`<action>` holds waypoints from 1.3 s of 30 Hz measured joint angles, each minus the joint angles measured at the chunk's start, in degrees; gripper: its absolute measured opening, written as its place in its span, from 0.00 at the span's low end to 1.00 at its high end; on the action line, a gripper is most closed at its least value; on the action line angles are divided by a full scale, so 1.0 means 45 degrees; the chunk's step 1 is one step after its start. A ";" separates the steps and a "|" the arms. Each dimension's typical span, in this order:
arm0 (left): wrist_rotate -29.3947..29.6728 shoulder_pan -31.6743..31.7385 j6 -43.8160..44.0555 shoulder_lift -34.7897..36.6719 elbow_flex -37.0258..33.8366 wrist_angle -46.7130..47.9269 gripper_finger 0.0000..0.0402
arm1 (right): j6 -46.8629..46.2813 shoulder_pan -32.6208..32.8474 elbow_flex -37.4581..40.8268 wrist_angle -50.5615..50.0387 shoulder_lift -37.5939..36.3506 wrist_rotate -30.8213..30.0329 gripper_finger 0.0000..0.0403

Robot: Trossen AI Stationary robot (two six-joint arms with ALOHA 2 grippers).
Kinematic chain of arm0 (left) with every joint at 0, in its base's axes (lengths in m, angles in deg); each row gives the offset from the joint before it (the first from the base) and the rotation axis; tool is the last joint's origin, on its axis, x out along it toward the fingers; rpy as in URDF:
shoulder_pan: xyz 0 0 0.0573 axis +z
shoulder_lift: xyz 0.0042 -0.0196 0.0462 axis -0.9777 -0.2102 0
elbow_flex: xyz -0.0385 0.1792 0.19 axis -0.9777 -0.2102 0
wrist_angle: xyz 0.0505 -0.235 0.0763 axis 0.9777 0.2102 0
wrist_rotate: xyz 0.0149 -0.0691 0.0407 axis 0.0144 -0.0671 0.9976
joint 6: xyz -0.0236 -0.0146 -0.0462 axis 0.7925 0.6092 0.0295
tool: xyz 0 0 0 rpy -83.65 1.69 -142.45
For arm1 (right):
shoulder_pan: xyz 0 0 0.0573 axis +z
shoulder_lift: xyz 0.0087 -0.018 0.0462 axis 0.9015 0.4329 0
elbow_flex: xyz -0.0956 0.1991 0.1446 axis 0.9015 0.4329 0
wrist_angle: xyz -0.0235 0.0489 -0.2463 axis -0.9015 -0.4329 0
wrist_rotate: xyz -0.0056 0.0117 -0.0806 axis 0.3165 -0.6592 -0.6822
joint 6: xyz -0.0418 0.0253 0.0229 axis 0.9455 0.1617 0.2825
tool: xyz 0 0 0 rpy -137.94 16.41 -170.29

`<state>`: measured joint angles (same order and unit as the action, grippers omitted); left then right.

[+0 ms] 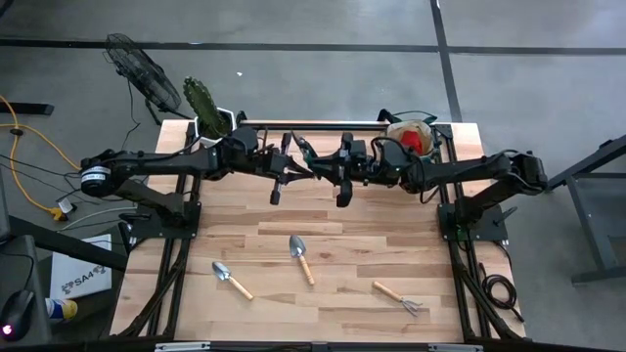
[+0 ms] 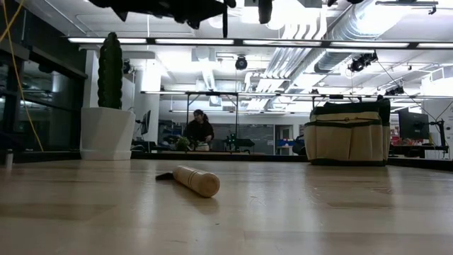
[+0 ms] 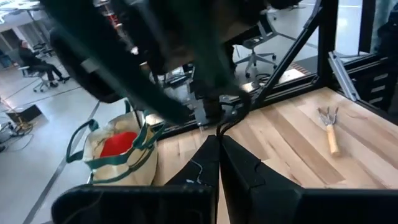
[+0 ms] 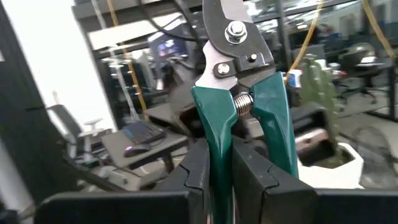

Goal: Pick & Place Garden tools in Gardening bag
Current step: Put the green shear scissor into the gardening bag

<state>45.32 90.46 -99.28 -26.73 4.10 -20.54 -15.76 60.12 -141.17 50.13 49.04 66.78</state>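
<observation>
Right gripper clamps green-handled pruners aloft mid-table, left gripper pinched shut alongside; next, carry to the gardening bag

Only one marking shows — dark letters on a white box lying on the floor left of the worktop — too small to read with certainty.

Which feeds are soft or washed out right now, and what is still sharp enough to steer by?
Left wrist view: the near dark arm parts are smeared, but the wooden-handled rake reads clearly. Right wrist view: the green-handled metal pruner is sharp, the room behind it blurred. Low view: ceiling lights glare white; the tan fabric bag with dark green trim stays readable. High view: even light, both wooden-handled metal trowels crisp.
</observation>
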 joint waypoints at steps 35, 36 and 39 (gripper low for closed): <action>0.1619 -0.0476 -0.1025 0.1141 0.0943 0.0980 0.00 | 0.0216 -0.0151 0.0000 -0.0771 0.0000 -0.1494 0.19; 0.1610 -0.0476 -0.1025 0.1141 0.0943 0.0980 0.00 | 0.0209 -0.0151 0.0000 -0.0766 0.0000 -0.1494 0.20; 0.1585 -0.0476 -0.1025 0.1141 0.0943 0.0998 0.00 | 0.0171 -0.0151 0.0000 -0.0771 0.0000 -0.1489 0.22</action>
<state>52.46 88.32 -103.89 -21.59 8.34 -16.05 -14.99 59.44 -141.17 46.66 49.04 60.07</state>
